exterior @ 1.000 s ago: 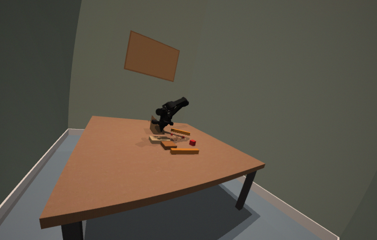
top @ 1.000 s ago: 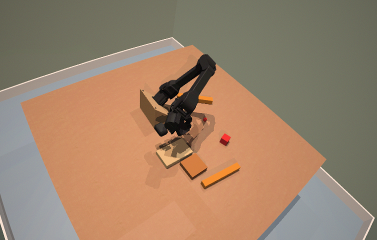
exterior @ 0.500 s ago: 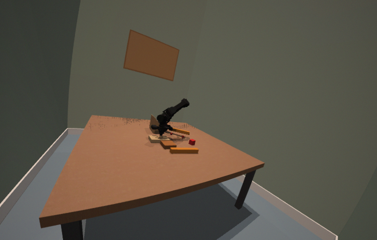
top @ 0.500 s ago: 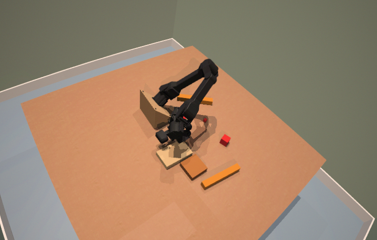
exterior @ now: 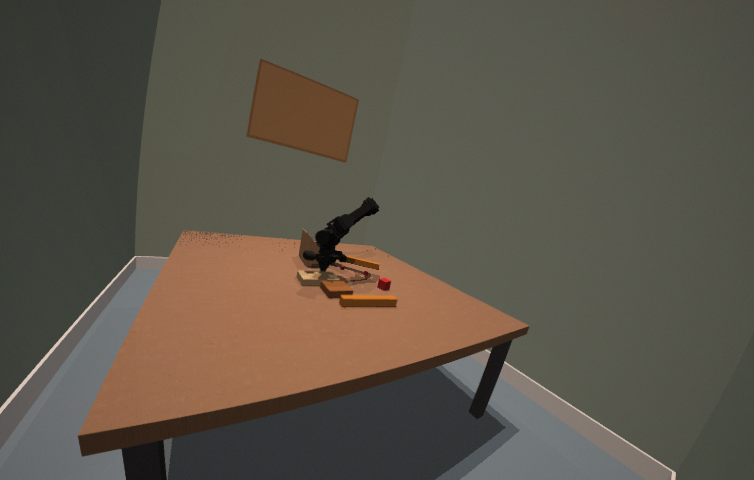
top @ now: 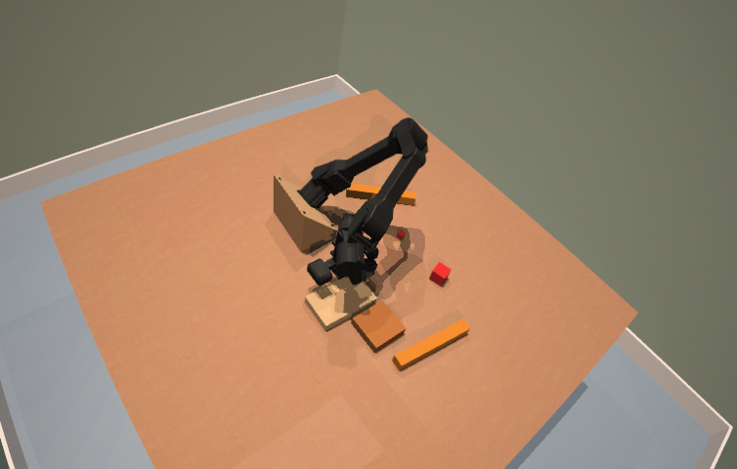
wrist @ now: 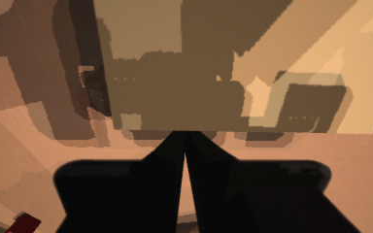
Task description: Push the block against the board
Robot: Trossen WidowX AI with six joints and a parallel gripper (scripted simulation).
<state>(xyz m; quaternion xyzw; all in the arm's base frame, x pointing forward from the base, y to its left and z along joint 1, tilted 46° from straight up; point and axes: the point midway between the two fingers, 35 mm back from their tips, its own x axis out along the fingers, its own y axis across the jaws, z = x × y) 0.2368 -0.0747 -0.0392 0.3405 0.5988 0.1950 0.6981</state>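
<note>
The square block (top: 378, 326) (exterior: 335, 289) is orange-brown and lies flat beside the pale wooden board (top: 325, 314) (exterior: 308, 277) (wrist: 363, 107). One block side runs along a board side, close to it, and reaches past the board's corner. Whether a thin gap remains is unclear. The block is outside the wrist view. My gripper (wrist: 185, 129) (exterior: 324, 268) is shut with nothing between its fingers. Its tips are low, at the board's near edge in the wrist view; contact cannot be told. The arm hides the tips and part of the board in the top view.
An orange bar (top: 430, 344) (exterior: 367, 301) lies beyond the block. Another orange bar (top: 355, 191) (exterior: 363, 262) lies behind the arm. A red cube (top: 440, 274) (exterior: 383, 283) and a smaller red cube (top: 401, 234) lie right of the arm. A tan panel (top: 297, 218) stands at the arm's base.
</note>
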